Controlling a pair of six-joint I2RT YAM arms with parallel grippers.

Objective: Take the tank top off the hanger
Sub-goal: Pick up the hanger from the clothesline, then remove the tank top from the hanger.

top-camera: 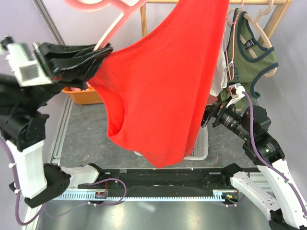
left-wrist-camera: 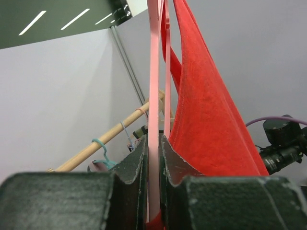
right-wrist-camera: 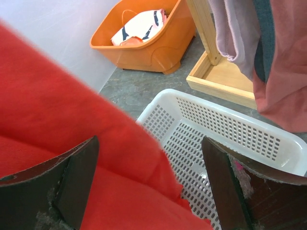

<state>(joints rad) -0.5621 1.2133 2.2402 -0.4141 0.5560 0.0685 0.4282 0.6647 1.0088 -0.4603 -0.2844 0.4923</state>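
Note:
A red tank top point(top-camera: 158, 86) hangs from a pink hanger point(top-camera: 108, 33) held high over the table. My left gripper point(top-camera: 98, 57) is shut on the hanger's lower end at the garment's left edge. In the left wrist view the pink hanger bar point(left-wrist-camera: 153, 96) runs up between my closed fingers, with the red fabric point(left-wrist-camera: 206, 129) draped on the right. My right gripper point(top-camera: 211, 112) is open beside the garment's right edge. In the right wrist view the red cloth point(right-wrist-camera: 72, 143) lies between my spread fingers point(right-wrist-camera: 76, 177), not pinched.
A white perforated basket point(right-wrist-camera: 230, 129) sits on the table below the garment point(top-camera: 199, 143). An orange bin point(top-camera: 84, 96) with clothes stands at the back left. A wooden rack point(top-camera: 268, 19) at the back right holds a green tank top point(top-camera: 252, 52).

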